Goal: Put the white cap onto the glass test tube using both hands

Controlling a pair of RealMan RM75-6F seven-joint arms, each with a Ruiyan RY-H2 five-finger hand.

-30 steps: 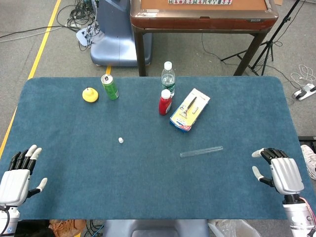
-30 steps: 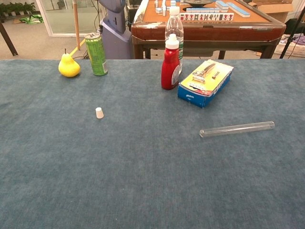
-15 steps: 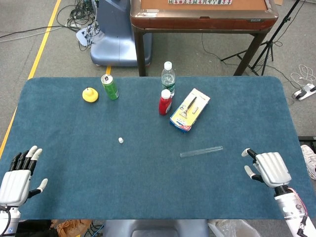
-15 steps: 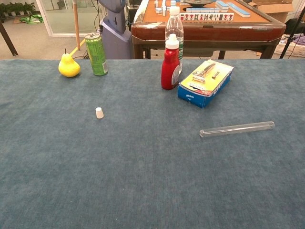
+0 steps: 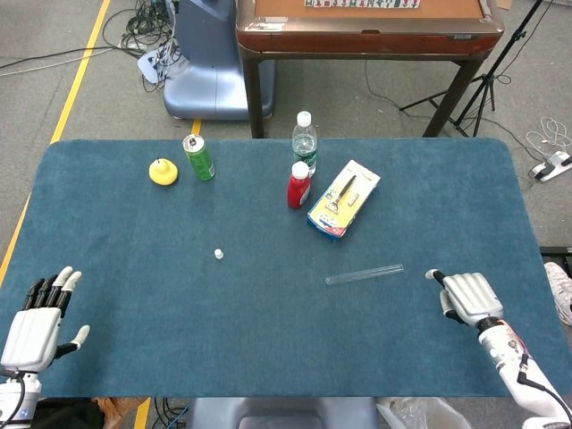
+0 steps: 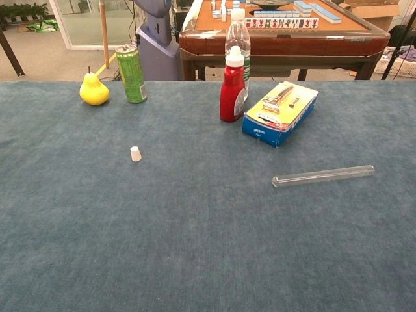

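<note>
One glass test tube lies on its side on the blue table, uncapped, its open end toward the robot's right in the chest view. Taking that tube as the landmark: one white cap stands well apart from it to the left, alone on the cloth and slightly farther from the robot.

Behind the tube sits one blue-and-yellow box with a razor pictured on its lid. Just left of that box stands one red bottle with a white top, and directly behind the red bottle is one clear water bottle, so two bottles in all. Much farther left of the tube and at the back of the table are one green can and, beside it, one yellow pear, also seen in the chest view.

Two hands show, both only in the head view. The right hand hovers near the tube's right end, apart from it, back upward, index finger pointing toward the tube, holding nothing; whether its other fingers are spread or tucked cannot be told. The left hand is far to the left of the tube at the near-left table corner, fingers extended side by side and thumb out, holding nothing.
</note>
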